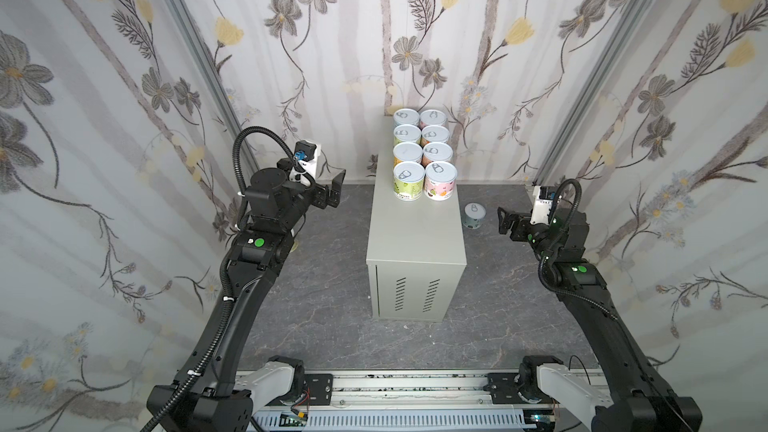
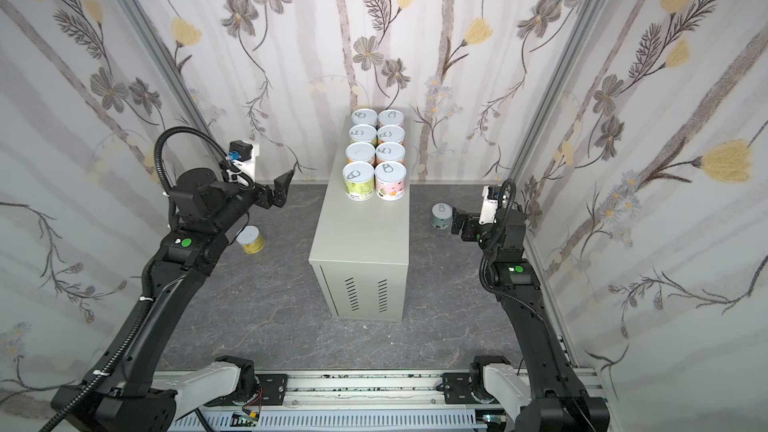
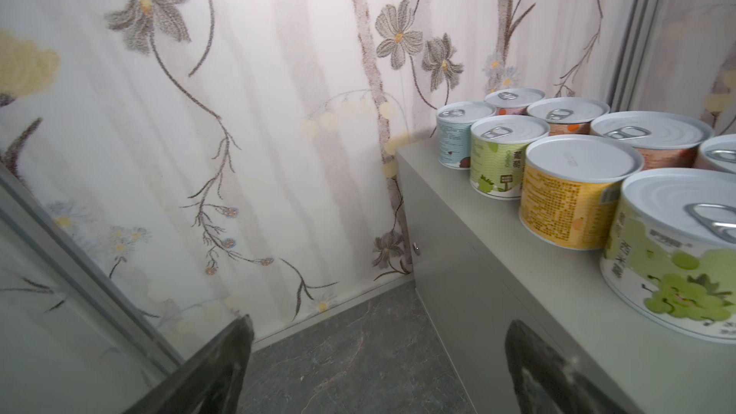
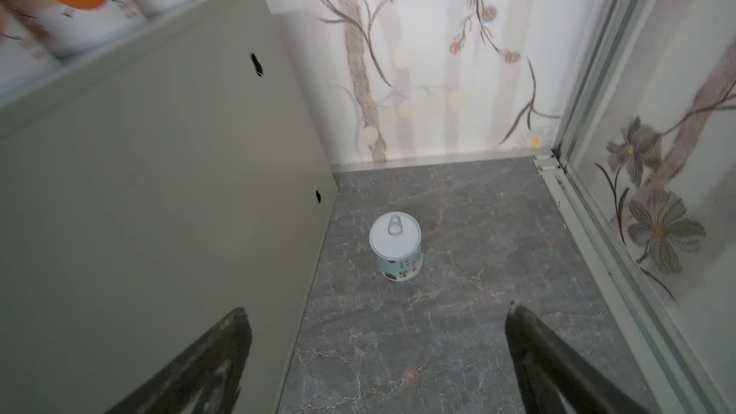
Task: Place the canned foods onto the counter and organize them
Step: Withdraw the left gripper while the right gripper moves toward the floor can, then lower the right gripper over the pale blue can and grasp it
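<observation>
**Inspector:** Condition of the counter (image 1: 415, 238)?

**Assessor:** Eight canned foods (image 1: 408, 153) stand upright on its top in two columns of four. They are packed close together at the far end, by the wall. The nearest pair is a green-labelled can (image 1: 409, 182) on the left and a pink-labelled can (image 1: 439, 182) on the right.

**Inspector:** Any cans off the counter?

**Assessor:** Two, both upright on the dark marbled floor (image 1: 332, 305). A pale blue can (image 1: 474, 216) stands near the counter's right side. A yellow can (image 2: 250, 239) stands on the left, partly behind the left arm in a top view.

**Inspector:** Left gripper (image 1: 338, 191)?

**Assessor:** Its jaws are spread wide with nothing between them. It is raised to the left of the counter, roughly level with the top and clear of the cans.

**Inspector:** Right gripper (image 1: 501, 221)?

**Assessor:** It is likewise wide apart and empty, well above the floor and facing the pale blue can. It is near the can but not touching. In the right wrist view the can stands ahead of the fingers.
</observation>
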